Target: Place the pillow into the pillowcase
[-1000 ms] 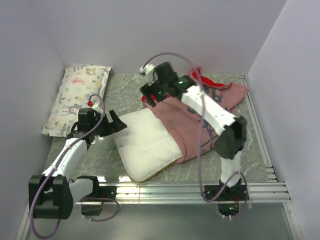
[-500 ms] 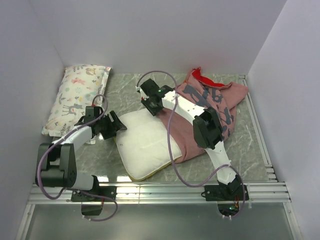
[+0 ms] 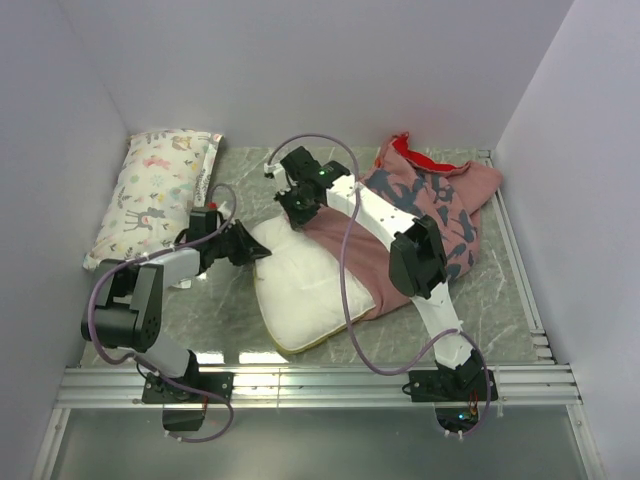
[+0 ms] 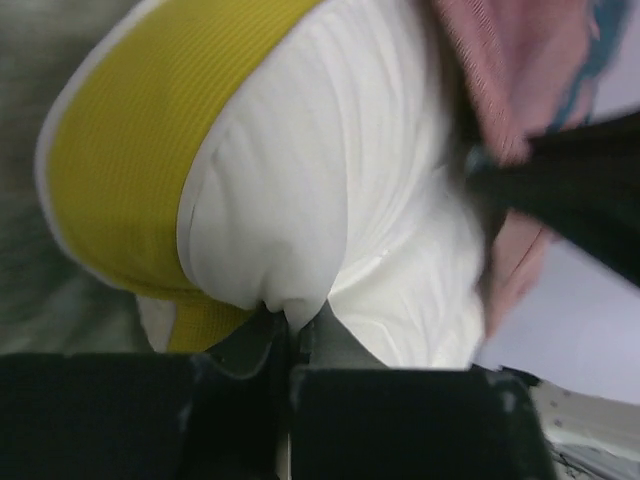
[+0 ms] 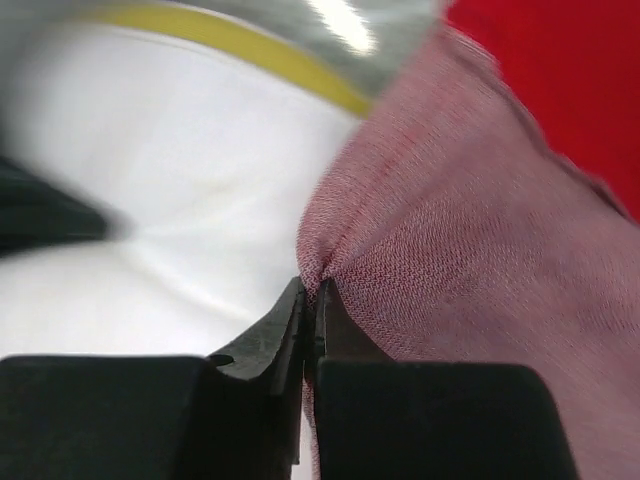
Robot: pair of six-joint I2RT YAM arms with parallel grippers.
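Observation:
The cream pillow [image 3: 305, 285] with its yellow edge band [image 4: 140, 150] lies mid-table, its right side against the dull pink pillowcase [image 3: 420, 215]. My left gripper [image 3: 248, 243] is shut on a pinch of the pillow's white cover [image 4: 290, 300] at its left corner. My right gripper [image 3: 298, 205] is shut on the pillowcase's pink edge [image 5: 315, 270] at the pillow's far corner. Red lining [image 5: 560, 90] shows behind the pink fabric, and at the back of the table [image 3: 410, 155].
A white animal-print pillow [image 3: 155, 195] lies along the left wall. Grey walls close in the marble tabletop [image 3: 500, 290] on three sides. A metal rail [image 3: 350, 378] runs along the near edge, another [image 3: 515, 250] along the right.
Both grippers have shut, the left on the pillow's corner and the right on the pillowcase edge. The left arm reached right; the pillow shifted slightly right.

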